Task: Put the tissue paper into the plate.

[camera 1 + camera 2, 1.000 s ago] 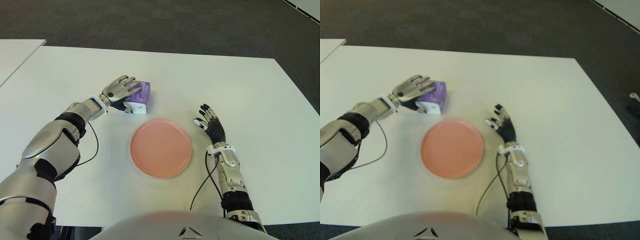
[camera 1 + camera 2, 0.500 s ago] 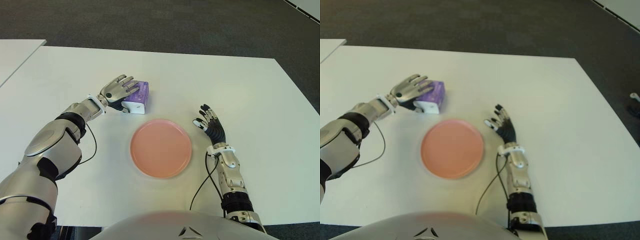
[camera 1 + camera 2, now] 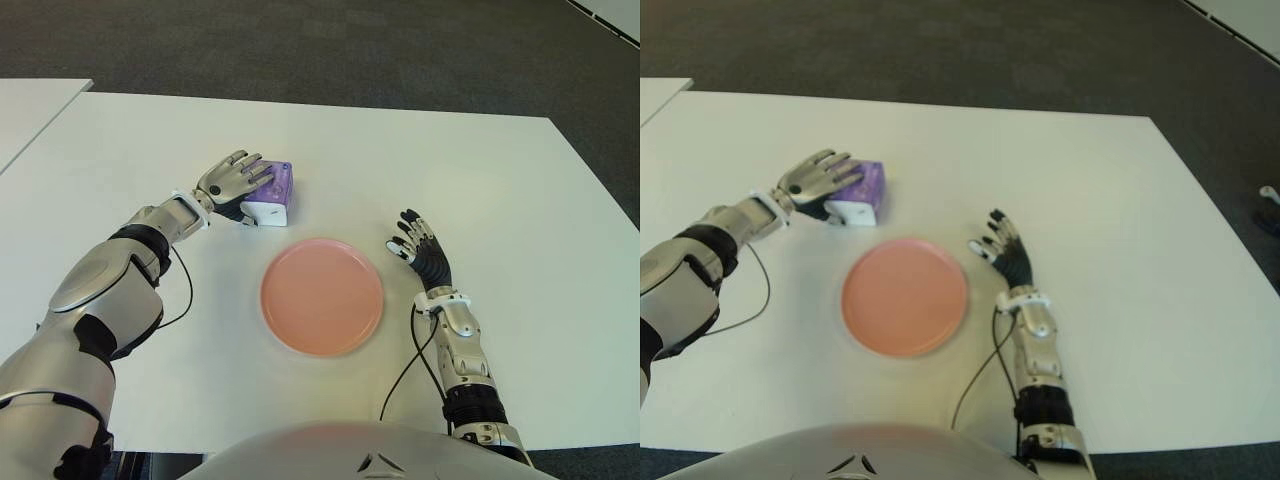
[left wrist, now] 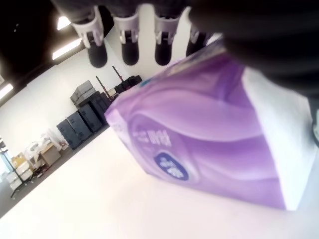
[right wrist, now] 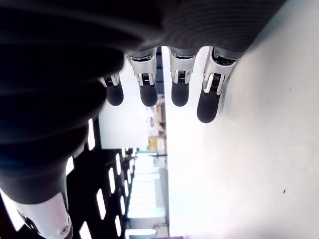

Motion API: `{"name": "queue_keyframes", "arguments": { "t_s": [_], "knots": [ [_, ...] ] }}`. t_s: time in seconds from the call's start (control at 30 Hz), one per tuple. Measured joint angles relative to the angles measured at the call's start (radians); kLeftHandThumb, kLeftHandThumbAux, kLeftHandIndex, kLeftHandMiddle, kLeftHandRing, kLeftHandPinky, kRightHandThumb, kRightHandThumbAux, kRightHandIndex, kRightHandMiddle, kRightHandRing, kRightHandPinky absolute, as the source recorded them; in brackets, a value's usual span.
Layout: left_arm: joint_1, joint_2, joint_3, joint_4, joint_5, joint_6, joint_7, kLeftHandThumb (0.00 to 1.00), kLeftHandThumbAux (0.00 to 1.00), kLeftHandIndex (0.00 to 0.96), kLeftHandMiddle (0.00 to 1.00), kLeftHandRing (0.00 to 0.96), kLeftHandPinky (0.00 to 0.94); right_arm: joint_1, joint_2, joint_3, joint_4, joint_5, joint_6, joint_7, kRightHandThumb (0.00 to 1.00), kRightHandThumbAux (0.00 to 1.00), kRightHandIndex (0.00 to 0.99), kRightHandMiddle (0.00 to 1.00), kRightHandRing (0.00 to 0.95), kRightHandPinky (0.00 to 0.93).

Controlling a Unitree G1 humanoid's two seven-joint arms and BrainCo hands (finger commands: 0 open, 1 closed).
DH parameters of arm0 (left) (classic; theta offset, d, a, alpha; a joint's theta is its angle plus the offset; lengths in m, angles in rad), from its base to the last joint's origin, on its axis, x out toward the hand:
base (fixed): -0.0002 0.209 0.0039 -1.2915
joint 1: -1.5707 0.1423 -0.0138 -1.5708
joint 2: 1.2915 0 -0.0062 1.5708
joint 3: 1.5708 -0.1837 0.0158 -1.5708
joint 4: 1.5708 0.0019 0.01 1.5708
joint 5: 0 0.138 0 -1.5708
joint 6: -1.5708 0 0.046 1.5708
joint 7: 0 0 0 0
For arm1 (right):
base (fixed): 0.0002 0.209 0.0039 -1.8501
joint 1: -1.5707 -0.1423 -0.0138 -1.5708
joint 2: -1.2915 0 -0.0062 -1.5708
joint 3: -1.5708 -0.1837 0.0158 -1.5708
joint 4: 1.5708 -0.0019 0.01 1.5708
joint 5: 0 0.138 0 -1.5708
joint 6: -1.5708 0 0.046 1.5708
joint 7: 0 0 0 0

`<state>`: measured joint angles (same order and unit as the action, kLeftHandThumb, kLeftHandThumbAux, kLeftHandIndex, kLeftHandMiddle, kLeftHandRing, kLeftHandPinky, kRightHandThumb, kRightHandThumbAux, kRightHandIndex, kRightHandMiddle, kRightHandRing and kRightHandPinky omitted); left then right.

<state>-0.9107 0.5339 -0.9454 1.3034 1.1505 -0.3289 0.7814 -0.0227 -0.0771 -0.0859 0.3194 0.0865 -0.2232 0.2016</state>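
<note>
The tissue paper is a purple and white pack (image 3: 273,191) on the white table (image 3: 450,160), just beyond the far left rim of the pink plate (image 3: 322,296). My left hand (image 3: 236,180) lies against the pack's left side, its fingers (image 4: 128,42) stretched straight over the top and not curled round it. In the left wrist view the pack (image 4: 209,149) fills the space under the palm and sits tilted. The plate holds nothing. My right hand (image 3: 418,245) shows beside the plate's right rim, fingers (image 5: 148,89) spread and holding nothing.
A second white table (image 3: 30,110) stands at the far left, with dark carpet (image 3: 330,45) beyond. A thin black cable (image 3: 186,285) runs along my left forearm, another (image 3: 408,365) by the right wrist.
The tissue pack has slid a little to the left and turned slightly, along with my left hand over it. The right hand and the plate have stayed put.
</note>
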Motion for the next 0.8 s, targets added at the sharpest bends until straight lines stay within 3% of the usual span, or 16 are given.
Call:
{"name": "queue_keyframes", "arguments": {
  "t_s": [0.8],
  "knots": [
    [0.003,-0.014,0.008,0.001,-0.053,-0.036,-0.048,0.048,0.379,0.0,0.0,0.0,0.0,0.014,0.002,0.009,-0.026,-0.004,0.015,-0.036,0.0,0.739,0.052,0.096,0.081,0.098]
  ]
}}
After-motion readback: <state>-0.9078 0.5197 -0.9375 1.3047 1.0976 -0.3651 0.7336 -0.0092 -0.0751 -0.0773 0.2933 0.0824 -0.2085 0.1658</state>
